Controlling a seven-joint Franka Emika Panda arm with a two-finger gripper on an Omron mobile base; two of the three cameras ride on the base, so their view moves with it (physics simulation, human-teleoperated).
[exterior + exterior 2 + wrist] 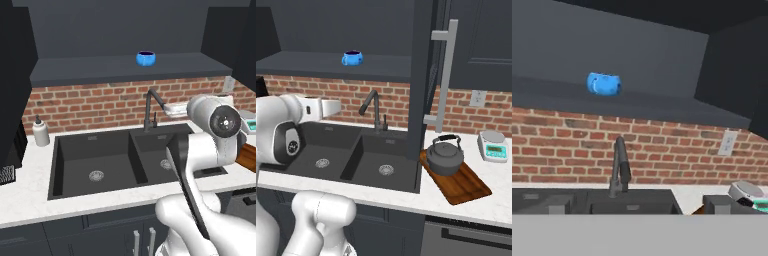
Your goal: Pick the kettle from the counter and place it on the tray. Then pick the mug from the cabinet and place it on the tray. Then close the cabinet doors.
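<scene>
On the open cabinet (331,30) shelf, the blue mug (352,58) is sitting upright, untouched, above the dark double sink (115,160) and black faucet (373,112). Right of the sink, the dark grey kettle (445,155) is resting on the brown wooden tray (466,185) on the white counter (491,200), near a white and teal scale (493,145). Both cabinet doors are standing open. Tool (336,107) is hovering over the sink, fingers apart, gripping nothing.

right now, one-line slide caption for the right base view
Kettle sits on the tray; blue mug waits on the open cabinet shelf above the sink.
</scene>
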